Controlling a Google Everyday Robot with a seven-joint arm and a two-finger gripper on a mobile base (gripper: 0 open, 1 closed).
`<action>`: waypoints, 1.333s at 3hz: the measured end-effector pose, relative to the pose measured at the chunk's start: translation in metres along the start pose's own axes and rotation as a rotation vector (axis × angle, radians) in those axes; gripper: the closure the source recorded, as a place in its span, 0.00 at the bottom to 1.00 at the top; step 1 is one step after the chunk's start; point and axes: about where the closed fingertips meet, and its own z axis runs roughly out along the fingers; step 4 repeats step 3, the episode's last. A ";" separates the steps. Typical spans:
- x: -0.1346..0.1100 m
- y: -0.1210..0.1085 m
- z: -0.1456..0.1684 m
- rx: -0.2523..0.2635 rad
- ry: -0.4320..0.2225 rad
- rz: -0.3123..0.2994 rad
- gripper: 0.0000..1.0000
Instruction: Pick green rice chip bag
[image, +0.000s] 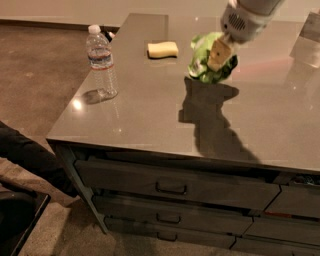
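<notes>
The green rice chip bag (201, 64), crinkled light-green foil, hangs a little above the grey countertop (135, 112) at the back right, with its shadow on the surface just below it. My gripper (218, 56) comes down from the upper right and is shut on the bag's right side. A tan finger (217, 50) shows against the foil. The white arm housing sits above it at the top edge.
A clear water bottle (101, 62) stands upright near the counter's left edge. A pale yellow sponge (163, 49) lies at the back, left of the bag. Drawers (170, 187) with handles run below the counter's front edge. A dark object lies on the floor at the lower left.
</notes>
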 end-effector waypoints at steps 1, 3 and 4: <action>-0.010 -0.001 -0.027 0.030 -0.023 -0.031 1.00; -0.015 -0.001 -0.025 0.033 -0.033 -0.034 0.51; -0.015 -0.001 -0.025 0.033 -0.033 -0.034 0.51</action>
